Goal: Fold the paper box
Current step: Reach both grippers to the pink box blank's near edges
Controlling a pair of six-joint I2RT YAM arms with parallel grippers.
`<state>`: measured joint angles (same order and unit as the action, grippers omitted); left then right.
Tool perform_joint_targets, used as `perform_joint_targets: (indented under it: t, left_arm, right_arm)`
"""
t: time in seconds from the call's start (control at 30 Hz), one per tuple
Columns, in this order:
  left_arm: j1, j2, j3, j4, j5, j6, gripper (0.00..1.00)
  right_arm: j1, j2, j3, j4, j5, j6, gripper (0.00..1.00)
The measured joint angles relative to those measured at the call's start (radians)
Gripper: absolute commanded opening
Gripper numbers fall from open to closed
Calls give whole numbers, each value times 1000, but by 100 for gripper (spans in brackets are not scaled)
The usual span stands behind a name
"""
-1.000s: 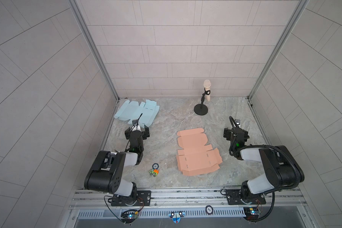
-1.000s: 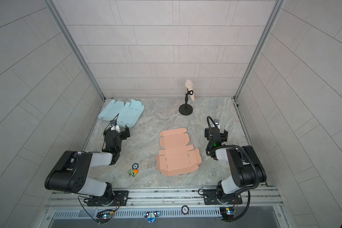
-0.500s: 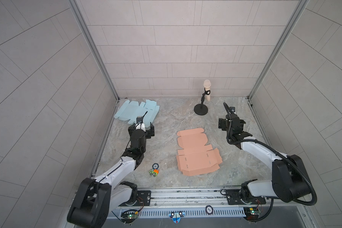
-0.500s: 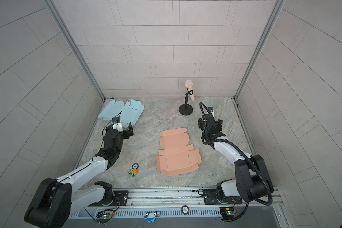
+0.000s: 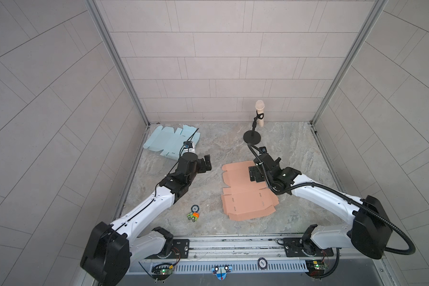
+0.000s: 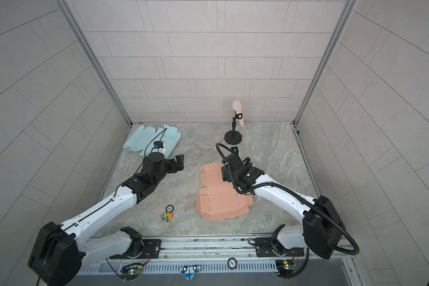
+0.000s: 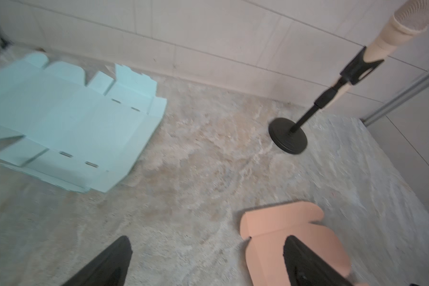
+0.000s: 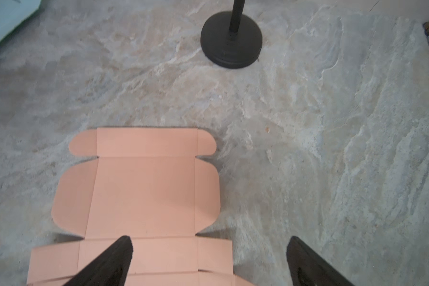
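The paper box (image 5: 248, 200) (image 6: 221, 200) is a salmon-pink cut-out lying flat and unfolded in the middle of the stone table. My right gripper (image 5: 265, 168) (image 6: 234, 168) hovers open above its far right part. In the right wrist view one finger stands over the box (image 8: 144, 193) and the other over bare table, with nothing in the right gripper (image 8: 209, 239). My left gripper (image 5: 207, 163) (image 6: 179, 162) is open and empty, left of the box and apart from it. In the left wrist view the box's far corner (image 7: 270, 222) shows by one finger of the left gripper (image 7: 207, 239).
A stack of flat pale-blue boxes (image 5: 171, 141) (image 6: 150, 140) (image 7: 67, 123) lies at the back left. A microphone on a black round-based stand (image 5: 252, 136) (image 6: 232, 137) (image 7: 287, 136) (image 8: 230, 39) stands behind the pink box. A small toy car and a round badge (image 5: 193, 216) (image 6: 167, 216) lie front left.
Both arms have unfolded from near the front rail and reached inward. The right gripper has come over the pink box's far part; the left has swung toward the box's left side.
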<state>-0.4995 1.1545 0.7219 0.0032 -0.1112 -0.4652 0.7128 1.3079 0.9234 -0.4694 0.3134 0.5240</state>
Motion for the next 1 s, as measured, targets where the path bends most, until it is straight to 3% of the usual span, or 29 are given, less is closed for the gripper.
perform_joint_targets:
  t: [0.13, 0.3, 0.63, 1.0]
  left_arm:
    - [-84, 81, 71, -65, 76, -16, 100]
    - [-183, 159, 115, -68, 194, -33, 100]
    - [-255, 304, 122, -13, 353, -87, 97]
    - [-294, 455, 204, 10, 407, -84, 96]
  right_arm:
    - [136, -123, -49, -106, -25, 92, 100]
    - [233, -288, -224, -92, -121, 232, 100]
    - [342, -266, -344, 34, -262, 341, 96]
    - [380, -266, -492, 153, -309, 426, 89]
